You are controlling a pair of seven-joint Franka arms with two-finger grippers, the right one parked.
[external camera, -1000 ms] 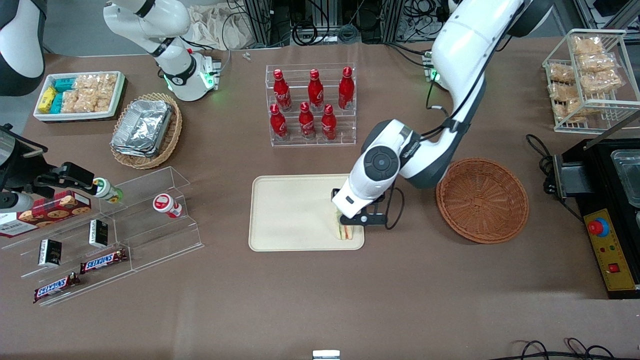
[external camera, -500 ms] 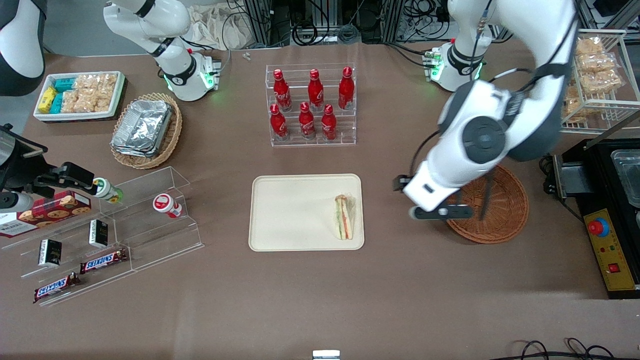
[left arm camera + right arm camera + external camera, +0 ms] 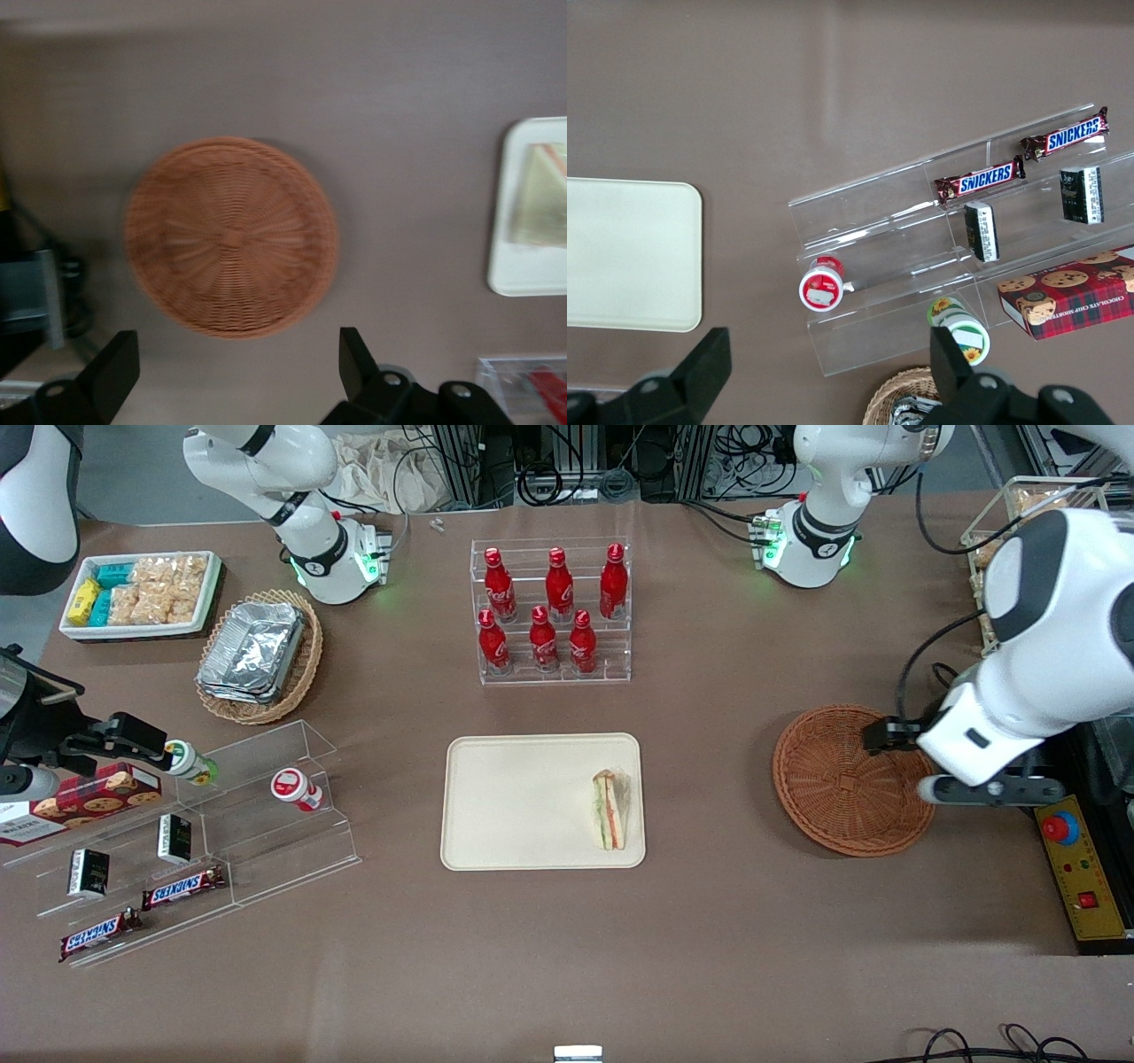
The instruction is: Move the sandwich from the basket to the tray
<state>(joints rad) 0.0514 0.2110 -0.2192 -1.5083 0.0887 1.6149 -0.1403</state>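
The sandwich (image 3: pixel 609 809), a pale wedge with red and green filling in clear wrap, lies on the cream-beige tray (image 3: pixel 514 797) near the tray end closest to the basket. It also shows in the left wrist view (image 3: pixel 539 197) on the tray (image 3: pixel 523 274). The reddish-brown wicker basket (image 3: pixel 842 788) is empty; it shows in the left wrist view too (image 3: pixel 232 237). My left gripper (image 3: pixel 983 790) hangs open and empty, high above the table beside the basket, toward the working arm's end; its fingers (image 3: pixel 354 354) stand wide apart.
A clear rack of red cola bottles (image 3: pixel 551 611) stands farther from the front camera than the tray. A black machine with a red button (image 3: pixel 1063 828) sits at the working arm's end, by the gripper. A clear snack shelf (image 3: pixel 186 841) and foil-container basket (image 3: pixel 259 654) lie toward the parked arm's end.
My left gripper has let go of the sandwich on the tray, risen and swung away over the basket toward the working arm's end. The sandwich stays on the tray.
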